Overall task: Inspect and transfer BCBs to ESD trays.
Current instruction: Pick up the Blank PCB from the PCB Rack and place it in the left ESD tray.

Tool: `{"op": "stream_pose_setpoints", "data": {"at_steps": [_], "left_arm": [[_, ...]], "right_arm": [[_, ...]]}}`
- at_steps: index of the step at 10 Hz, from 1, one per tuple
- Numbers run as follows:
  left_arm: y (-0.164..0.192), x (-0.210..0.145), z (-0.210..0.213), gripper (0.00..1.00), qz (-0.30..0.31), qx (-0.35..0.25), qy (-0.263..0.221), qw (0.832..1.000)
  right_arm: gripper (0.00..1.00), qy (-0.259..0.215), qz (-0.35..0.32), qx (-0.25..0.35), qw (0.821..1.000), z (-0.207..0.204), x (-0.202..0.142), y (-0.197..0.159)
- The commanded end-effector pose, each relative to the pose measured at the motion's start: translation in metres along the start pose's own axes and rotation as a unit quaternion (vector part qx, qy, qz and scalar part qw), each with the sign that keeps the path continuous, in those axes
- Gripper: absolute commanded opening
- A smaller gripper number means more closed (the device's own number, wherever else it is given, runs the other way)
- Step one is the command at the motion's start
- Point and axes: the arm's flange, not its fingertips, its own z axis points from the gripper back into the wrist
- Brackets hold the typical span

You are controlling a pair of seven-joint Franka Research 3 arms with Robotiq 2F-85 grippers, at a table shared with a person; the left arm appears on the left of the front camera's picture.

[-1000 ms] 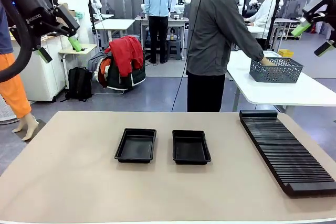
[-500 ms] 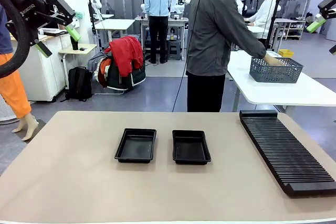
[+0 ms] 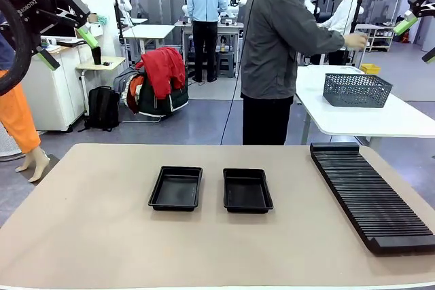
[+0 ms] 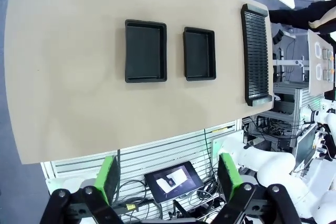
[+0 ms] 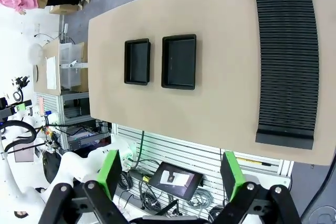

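Two empty black ESD trays lie side by side mid-table, the left tray (image 3: 175,188) and the right tray (image 3: 247,190). From high above, the left wrist view shows both trays (image 4: 145,51) (image 4: 199,54), and so does the right wrist view (image 5: 137,61) (image 5: 179,61). The BCBs are out of view. My left gripper (image 3: 68,47) hangs open high at the upper left, nothing between its green pads. My right gripper (image 3: 418,40) is open high at the upper right edge. Each wrist view has its own gripper (image 4: 169,179) (image 5: 170,174) wide open and empty.
A long black ribbed rack (image 3: 370,195) lies along the table's right side. At the far edge, a person in a grey hooded jacket (image 3: 279,39) faces a white side table, one hand (image 3: 355,41) raised above a grey mesh basket (image 3: 357,89).
Both arms have risen and drawn outward, away from the table. The person's hand has lifted out of the mesh basket.
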Motion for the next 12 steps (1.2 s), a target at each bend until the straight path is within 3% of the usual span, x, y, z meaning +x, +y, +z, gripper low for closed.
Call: {"op": "stream_pose_setpoints", "data": {"at_steps": [1, 7, 12], "left_arm": [[-0.001, -0.005, 0.002, 1.00, 0.016, -0.012, -0.008, 1.000], [0.001, -0.001, 0.002, 1.00, 0.001, 0.000, -0.002, 1.000], [-0.012, 0.006, 0.013, 1.00, -0.010, 0.015, -0.022, 1.000]], "right_arm": [[1.00, 0.002, -0.001, 0.004, 1.000, 0.002, 0.004, 0.004], [1.00, -0.002, 0.002, -0.002, 1.000, 0.001, 0.003, 0.002], [1.00, -0.033, 0.007, -0.001, 0.999, 0.022, 0.004, 0.002]]}}
